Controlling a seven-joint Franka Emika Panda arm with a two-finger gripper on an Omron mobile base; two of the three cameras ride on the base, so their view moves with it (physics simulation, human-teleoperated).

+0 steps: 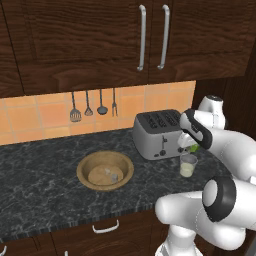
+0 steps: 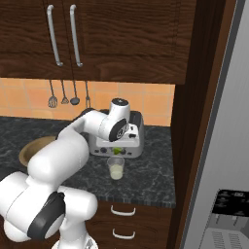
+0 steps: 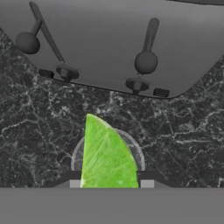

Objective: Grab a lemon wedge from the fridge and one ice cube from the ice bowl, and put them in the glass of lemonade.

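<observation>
I am holding my claw (image 3: 109, 183) clamped on the lemon wedge (image 3: 107, 155), its two tips pressing the wedge from either side in the hand view. The wedge is sitting directly over the glass of lemonade (image 3: 131, 146), whose round rim is showing behind it on the dark marbled counter (image 3: 39, 131). In the left base view the wedge (image 1: 194, 148) is peeking out green just above the glass (image 1: 188, 165), which is standing on the counter (image 1: 40, 170) just in front of the silver toaster (image 1: 157, 132). In the right base view the glass (image 2: 115, 168) is likewise standing right before the toaster (image 2: 133, 141), with the wedge (image 2: 117, 151) just above its rim. The ice bowl (image 1: 105, 170) is resting on the counter to the left of the toaster, well apart from the glass, with pale ice inside. The grey fridge (image 2: 223, 160) is standing along the right side of the right base view.
</observation>
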